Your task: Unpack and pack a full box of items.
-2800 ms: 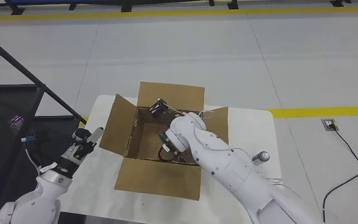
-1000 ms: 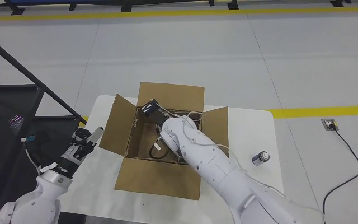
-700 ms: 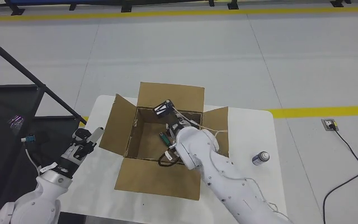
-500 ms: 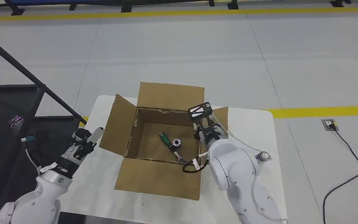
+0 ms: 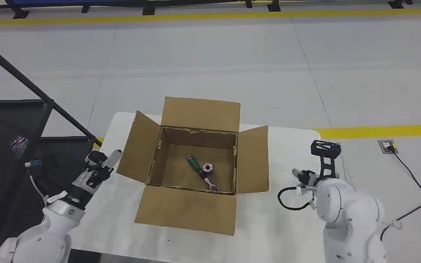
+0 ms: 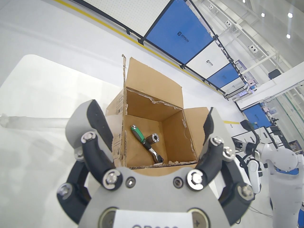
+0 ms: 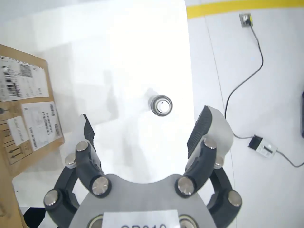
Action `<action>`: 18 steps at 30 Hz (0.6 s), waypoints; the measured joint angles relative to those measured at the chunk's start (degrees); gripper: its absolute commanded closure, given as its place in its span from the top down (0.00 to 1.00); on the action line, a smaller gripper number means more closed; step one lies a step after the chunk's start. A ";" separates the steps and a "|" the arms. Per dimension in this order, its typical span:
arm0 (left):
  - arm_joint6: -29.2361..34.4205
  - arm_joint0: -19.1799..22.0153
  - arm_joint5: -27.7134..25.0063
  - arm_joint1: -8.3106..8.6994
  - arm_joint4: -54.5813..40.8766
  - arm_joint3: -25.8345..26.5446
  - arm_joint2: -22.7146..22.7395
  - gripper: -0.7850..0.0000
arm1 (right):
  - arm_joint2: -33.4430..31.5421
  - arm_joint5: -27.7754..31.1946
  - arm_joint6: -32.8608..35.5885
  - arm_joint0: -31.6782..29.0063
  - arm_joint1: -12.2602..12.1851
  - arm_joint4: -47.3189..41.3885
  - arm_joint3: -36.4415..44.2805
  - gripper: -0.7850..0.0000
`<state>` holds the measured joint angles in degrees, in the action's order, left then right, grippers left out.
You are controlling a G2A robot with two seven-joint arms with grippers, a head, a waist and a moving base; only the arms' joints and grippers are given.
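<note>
Right gripper: your right gripper point(image 7: 145, 116) hangs over the right part of the table point(image 7: 142, 48). Its fingers are spread wide, with nothing between them and nothing touched.
Under it: a small metal cylinder point(image 7: 162, 105) stands upright on the table. Its axis is vertical and its closed round top points up at the gripper. It stands right of the box, near the table's right edge, apart from both fingers.
Left gripper: your left gripper point(image 6: 153, 109) is also spread wide and empty. It sits at the table's left edge, just left of the box's left flap, and faces across into the open box.
Box: the cardboard box point(image 5: 197, 138) sits mid-table with its top open and all four flaps folded outward.
Wrench: a ratchet wrench point(image 5: 200, 172) lies flat on the box floor. Its long axis runs diagonally, with the green handle toward the far left and the metal head toward the near right.
Round piece: a small metal ring point(image 5: 208, 167) lies just right of the wrench's shaft. You cannot tell whether the two touch.
Cut off: the box's right flap, with paper labels point(image 7: 23, 84) on it, runs out of the right wrist view.
Hidden: from the top view, the inner face of the box's near wall is out of sight behind its own rim.
Floor: a grey cable point(image 7: 251, 72) trails on the floor right of the table.
</note>
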<state>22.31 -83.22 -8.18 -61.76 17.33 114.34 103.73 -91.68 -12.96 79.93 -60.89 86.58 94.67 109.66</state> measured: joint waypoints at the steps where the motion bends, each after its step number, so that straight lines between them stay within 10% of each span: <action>1: 0.00 0.00 0.00 0.00 0.00 0.00 0.00 1.00 | -1.14 -0.05 0.69 0.71 -0.08 -0.85 -2.01 1.00; 14: 0.00 0.00 0.00 0.00 0.00 0.00 0.00 1.00 | -6.47 2.73 -0.05 7.13 -1.14 -6.64 -19.37 1.00; 18: 0.00 0.00 0.00 0.00 0.00 0.00 0.00 1.00 | -7.04 3.44 -0.84 8.60 -1.45 -7.74 -22.76 0.85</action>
<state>22.31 -83.22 -8.18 -61.76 17.33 114.34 103.73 -98.72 -9.52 79.09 -52.30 85.13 86.93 86.90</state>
